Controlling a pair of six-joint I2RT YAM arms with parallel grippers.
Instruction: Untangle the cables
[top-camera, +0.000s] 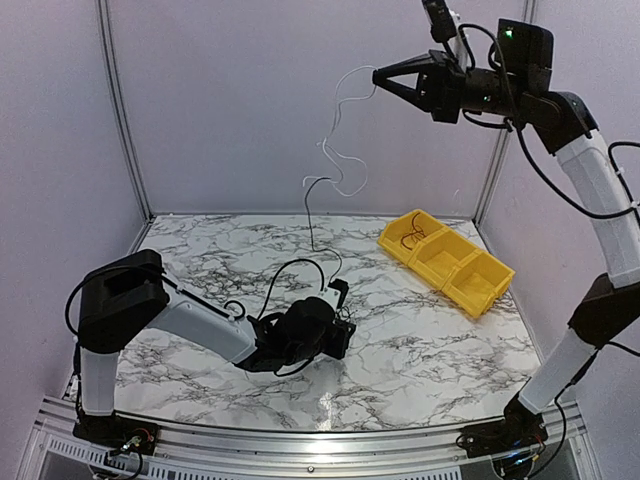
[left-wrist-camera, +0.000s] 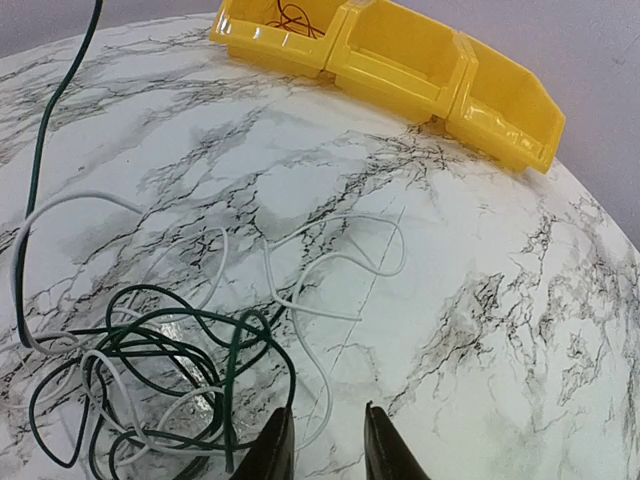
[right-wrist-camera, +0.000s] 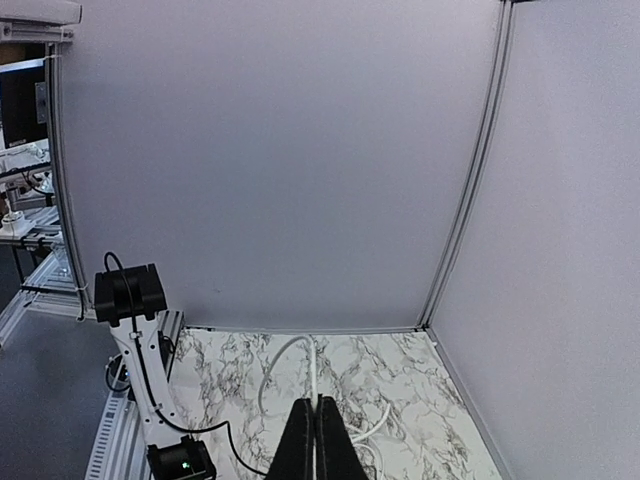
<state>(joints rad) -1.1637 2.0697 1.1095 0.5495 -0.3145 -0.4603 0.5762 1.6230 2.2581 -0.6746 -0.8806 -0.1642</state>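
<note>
- Pale grey walls (top-camera: 250, 100) with slim metal corner posts (top-camera: 120, 110) close in the back and both sides of the marble-patterned table (top-camera: 420, 360). A ribbed metal rail (top-camera: 300, 440) runs along the bottom edge of the top view.
- The tabletop is smooth and glossy, white with dark veins. A broad bare stretch lies at the lower right of the top view, between the yellow bin (top-camera: 470, 300) and the right arm's base.
- The bin is hard shiny plastic with three square compartments in a diagonal row, and it sits near the table's right rear corner. A thin dark coil (top-camera: 415, 232) lies in its upper-left compartment.
- The cables (left-wrist-camera: 150, 370) are thin white and dark green wires. They lie in a loose, scribbled heap on the marble at the lower left of the left wrist view, with white loops straying toward the middle.
- The left gripper (left-wrist-camera: 328, 445) sits low at the centre of the table, at the heap's edge. Its dark tapered fingertips stand a narrow gap apart, partly closed, with a white strand curving down close to that gap.
- The right gripper (top-camera: 378, 73) is high at the upper right of the top view, clenched on a white cable (top-camera: 340, 150). That cable hangs in wavy loops down toward the heap, and a dark strand (top-camera: 310, 215) hangs with it.
- The air around the lifted cable is open, and the back wall stands well behind it.
</note>
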